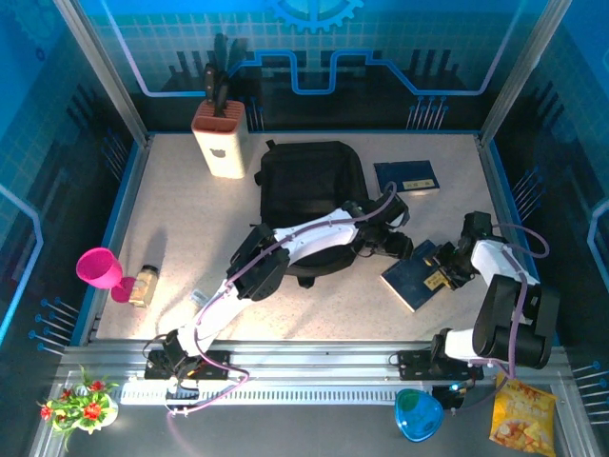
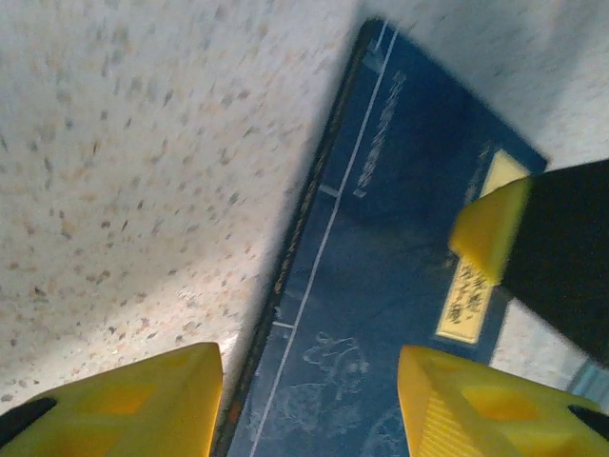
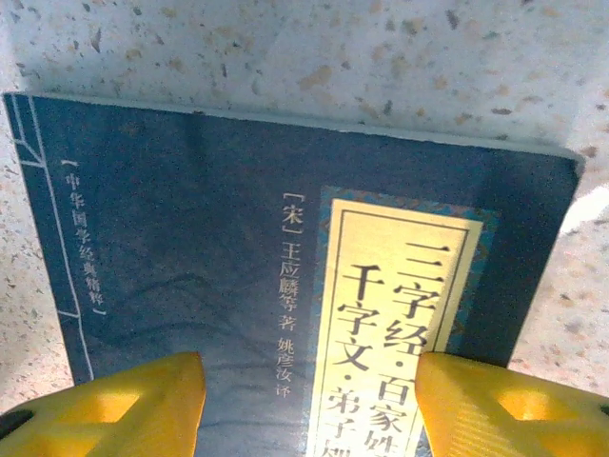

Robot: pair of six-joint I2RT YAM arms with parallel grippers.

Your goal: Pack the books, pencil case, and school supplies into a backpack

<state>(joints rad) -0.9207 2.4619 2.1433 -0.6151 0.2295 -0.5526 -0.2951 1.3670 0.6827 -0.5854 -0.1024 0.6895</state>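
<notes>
Yellow-tipped right end effector (image 3: 309,409) and left end effector (image 2: 309,400) hang spread over 1 thin blue book (image 3: 190,238) flat on the worktop (image 3: 285,48); probably light, stiff, slick: pinch its edge.

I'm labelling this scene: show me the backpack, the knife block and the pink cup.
backpack (image 1: 309,186), top view, middle of its black front.
knife block (image 1: 222,148), top view, its cream side.
pink cup (image 1: 98,268), top view, its wall.

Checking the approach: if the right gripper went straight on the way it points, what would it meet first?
The dark blue book, flat on the table, ahead of the right gripper; how near is unclear.
</notes>
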